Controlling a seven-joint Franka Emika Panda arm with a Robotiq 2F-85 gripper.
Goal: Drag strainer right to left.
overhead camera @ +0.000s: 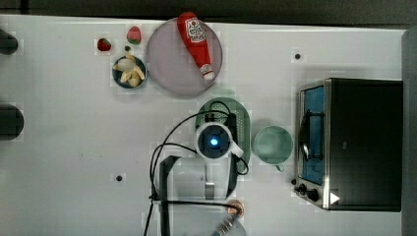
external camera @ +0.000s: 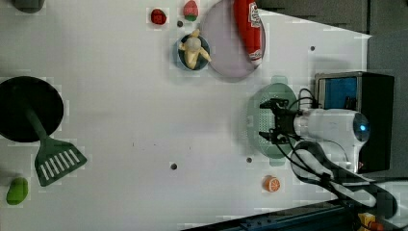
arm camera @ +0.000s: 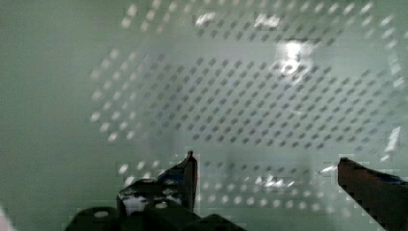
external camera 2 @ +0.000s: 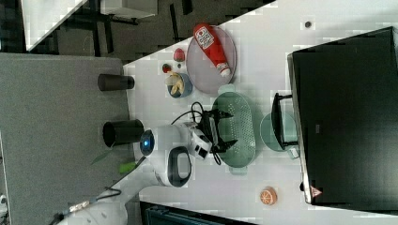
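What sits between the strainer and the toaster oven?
In the top view, the round green cup sits between the strainer and the toaster oven.

- A white table (overhead camera: 74,128) carries everything; small dark holes (overhead camera: 119,178) dot its surface.
- A dark strip (overhead camera: 196,7) runs beyond the table along the top view's upper edge.
- In the right view, a grey panel (external camera 2: 51,140) adjoins the white table on the right view's left.
- Past it lies dark floor with black frame legs (external camera 2: 108,21) and a pale surface (external camera 2: 47,14).
- Glare marks the strainer in the wrist view.
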